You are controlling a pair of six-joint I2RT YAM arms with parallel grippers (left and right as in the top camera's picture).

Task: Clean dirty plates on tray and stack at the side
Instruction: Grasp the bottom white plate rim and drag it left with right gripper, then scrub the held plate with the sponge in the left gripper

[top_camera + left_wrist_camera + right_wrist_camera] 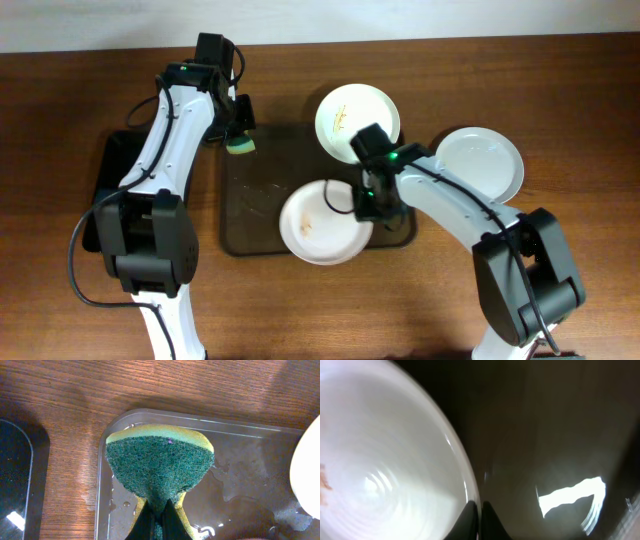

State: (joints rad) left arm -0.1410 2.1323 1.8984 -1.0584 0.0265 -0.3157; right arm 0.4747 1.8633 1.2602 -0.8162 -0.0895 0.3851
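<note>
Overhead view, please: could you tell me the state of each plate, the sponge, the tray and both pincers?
back plate: smeared orange, half over the tray's back rim.
front plate: smeared, on the tray, overhanging its front rim.
right plate: looks clean, off the tray, to its right.
tray: wet.
sponge: squeezed in the left pincer.
right pincer: shut on front plate's rim.
</note>
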